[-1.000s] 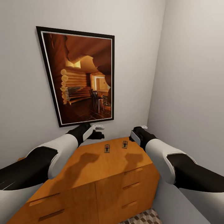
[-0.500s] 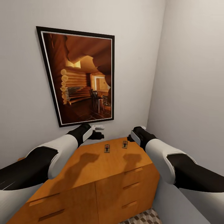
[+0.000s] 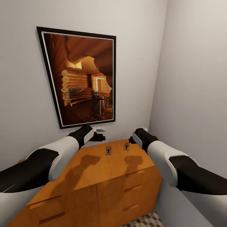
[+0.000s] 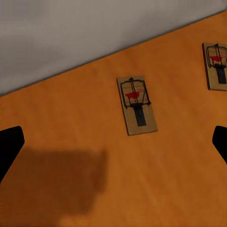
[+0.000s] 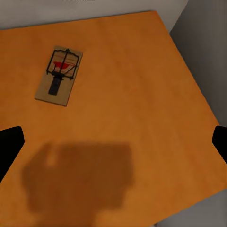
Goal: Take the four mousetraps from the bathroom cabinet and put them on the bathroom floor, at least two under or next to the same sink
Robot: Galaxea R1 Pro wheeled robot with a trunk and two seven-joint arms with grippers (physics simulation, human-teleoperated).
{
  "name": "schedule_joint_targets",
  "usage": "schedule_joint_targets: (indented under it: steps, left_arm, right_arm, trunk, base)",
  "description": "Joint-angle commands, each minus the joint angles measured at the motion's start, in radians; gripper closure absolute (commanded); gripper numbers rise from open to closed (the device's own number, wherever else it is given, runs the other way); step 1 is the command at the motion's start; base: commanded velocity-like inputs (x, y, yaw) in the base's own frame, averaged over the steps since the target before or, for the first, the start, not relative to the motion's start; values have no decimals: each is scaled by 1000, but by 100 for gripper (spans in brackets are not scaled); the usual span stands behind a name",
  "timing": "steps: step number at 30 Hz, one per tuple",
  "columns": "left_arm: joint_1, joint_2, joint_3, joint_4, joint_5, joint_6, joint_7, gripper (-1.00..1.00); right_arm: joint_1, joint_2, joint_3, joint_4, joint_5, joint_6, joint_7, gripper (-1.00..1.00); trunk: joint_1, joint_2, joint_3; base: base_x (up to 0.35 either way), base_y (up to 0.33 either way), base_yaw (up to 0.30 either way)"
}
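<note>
Pale grey walls meet in a corner behind the cabinet (image 3: 104, 176), whose orange-brown top carries two mousetraps; a framed picture (image 3: 82, 78) of a log interior hangs on the wall above it, and a patch of the cube-patterned bathroom floor (image 3: 148, 220) is seen at the cabinet's foot. Relative to the cabinet, the left mousetrap (image 3: 108, 150) lies near the rear edge in the right half of the top, and the right mousetrap (image 3: 126, 146) lies beside it, nearer the corner wall, the two apart and not touching. Each trap lies flat, its long axis running roughly from the cabinet's front toward the wall. In the left wrist view the red-marked end of the left mousetrap (image 4: 136, 105) is seen turned toward the wall. The left gripper (image 3: 100, 134) is held above the rear of the cabinet, just short of the left trap, and the right gripper (image 3: 134, 138) above the right trap's side; each is probably so placed that one trap lies in line with one arm. In both wrist views the dark fingertips (image 4: 9, 149) are set wide apart at the frame edges with nothing between them, so both jaws are spread and empty. The right mousetrap (image 5: 58, 75) is seen ahead of the right gripper, not yet between its fingertips.
</note>
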State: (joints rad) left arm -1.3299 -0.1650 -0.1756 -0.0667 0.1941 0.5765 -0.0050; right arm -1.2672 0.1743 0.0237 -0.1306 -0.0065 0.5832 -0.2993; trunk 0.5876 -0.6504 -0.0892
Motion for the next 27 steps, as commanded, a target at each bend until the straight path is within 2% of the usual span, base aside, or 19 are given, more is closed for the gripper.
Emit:
schedule_joint_targets:
  steps: [1,7,18,27]
  left_arm:
    - [-1,0,-9,-1,9,5,0,-100]
    - [0,-1,-9,-1,8,3,3,-100]
    - [-1,0,-8,-2,8,3,8,-100]
    - [-1,-2,-8,-1,9,2,6,-100]
  right_arm:
    - [-1,0,2,-1,-1,5,-3,-100]
    - [-1,0,1,-1,0,1,-4,-100]
    - [0,0,0,-1,0,-2,-5,-100]
    - [0,0,-1,-1,0,-14,-5,-100]
  trunk:
    - [0,-2,-2]
    - [0,-2,-2]
    - [0,-2,-2]
    - [0,-2,-2]
  base:
    - [0,0,0]
    - [26,-12,0]
    - [139,-106,0]
    - [32,-25,0]
